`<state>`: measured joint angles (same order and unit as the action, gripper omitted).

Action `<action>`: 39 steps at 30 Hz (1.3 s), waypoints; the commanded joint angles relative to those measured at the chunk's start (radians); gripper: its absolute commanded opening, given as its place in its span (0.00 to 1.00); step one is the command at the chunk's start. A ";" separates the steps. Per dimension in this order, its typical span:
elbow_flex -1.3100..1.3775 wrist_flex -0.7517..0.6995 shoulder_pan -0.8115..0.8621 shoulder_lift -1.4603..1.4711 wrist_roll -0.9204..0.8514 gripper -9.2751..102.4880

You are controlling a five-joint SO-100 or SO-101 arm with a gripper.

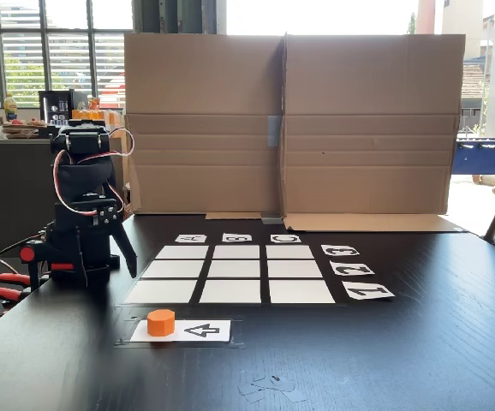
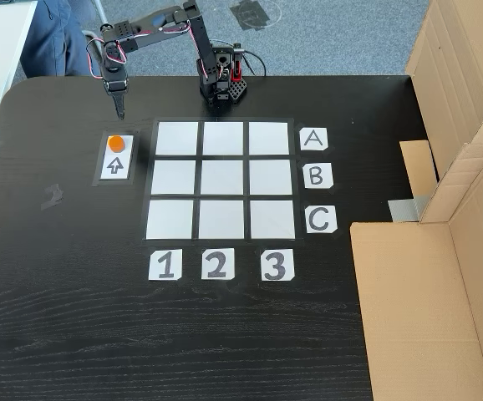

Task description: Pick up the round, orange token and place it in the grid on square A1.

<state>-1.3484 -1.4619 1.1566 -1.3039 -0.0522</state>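
The grid [image 2: 222,181] is labelled A, B, C and 1, 2, 3. The token [image 2: 117,143] stands flat-top-up on the arrow card [image 2: 116,157]. The gripper [image 2: 118,107] hangs above it, empty, its jaws partly open.

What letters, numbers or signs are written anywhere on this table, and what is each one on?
"A", "B", "C": white labels beside the grid rows.
"1", "2", "3": white labels below the columns.
Black arrow: white card holding the token.
Nothing else is readable.
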 commanded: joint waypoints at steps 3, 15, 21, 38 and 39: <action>0.135 -0.018 -0.040 0.081 0.014 0.37; 0.304 -0.034 -0.114 0.267 0.058 0.38; 0.331 -0.034 -0.155 0.305 0.064 0.38; 0.417 -0.034 -0.196 0.400 0.074 0.39; 0.419 -0.034 -0.196 0.402 0.074 0.39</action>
<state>-0.9710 -1.4910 0.9695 -0.8958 0.0107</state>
